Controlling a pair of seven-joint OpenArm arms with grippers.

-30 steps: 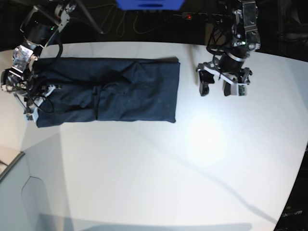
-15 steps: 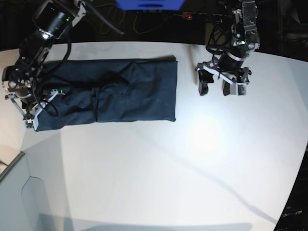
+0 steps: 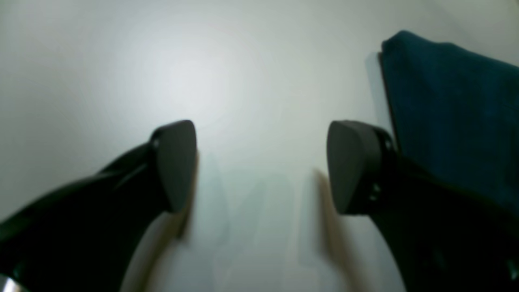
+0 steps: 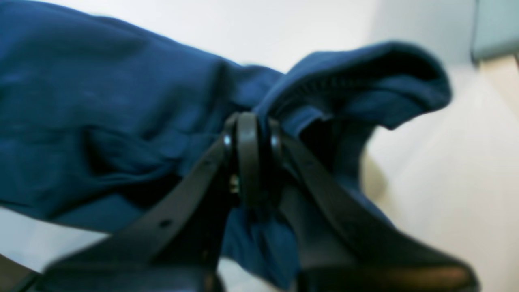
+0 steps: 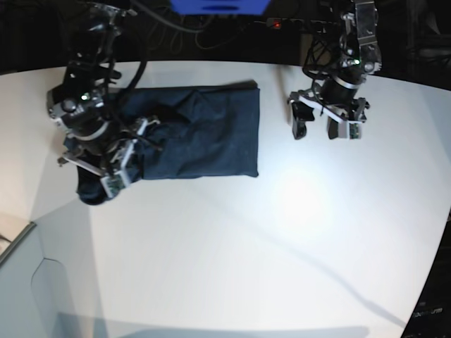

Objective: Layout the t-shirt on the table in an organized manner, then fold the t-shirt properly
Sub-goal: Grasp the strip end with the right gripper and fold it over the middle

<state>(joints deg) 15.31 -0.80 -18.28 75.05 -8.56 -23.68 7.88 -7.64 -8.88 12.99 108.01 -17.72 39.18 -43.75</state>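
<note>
The dark navy t-shirt (image 5: pixel 204 130) lies as a long folded band on the white table (image 5: pixel 246 246), its left end lifted and bunched. My right gripper (image 5: pixel 109 176) is over that left end. In the right wrist view the right gripper (image 4: pixel 249 134) is shut on a fold of the t-shirt (image 4: pixel 101 101), with a ribbed hem curling up beside the fingers. My left gripper (image 5: pixel 328 130) hovers open to the right of the shirt and touches nothing. In the left wrist view the left gripper (image 3: pixel 263 166) has bare table between its pads, and the t-shirt's edge (image 3: pixel 454 113) lies at the right.
Black cables and a power strip with a red light (image 5: pixel 276 24) run along the table's back edge, beside a blue object (image 5: pixel 218 5). The table's curved edge passes at the left, with a grey surface (image 5: pixel 21 282) below it.
My right arm has swung in from the far left, carrying the shirt's left end up and to the right, so the shirt now spans less of the table. The left arm has stayed put.
</note>
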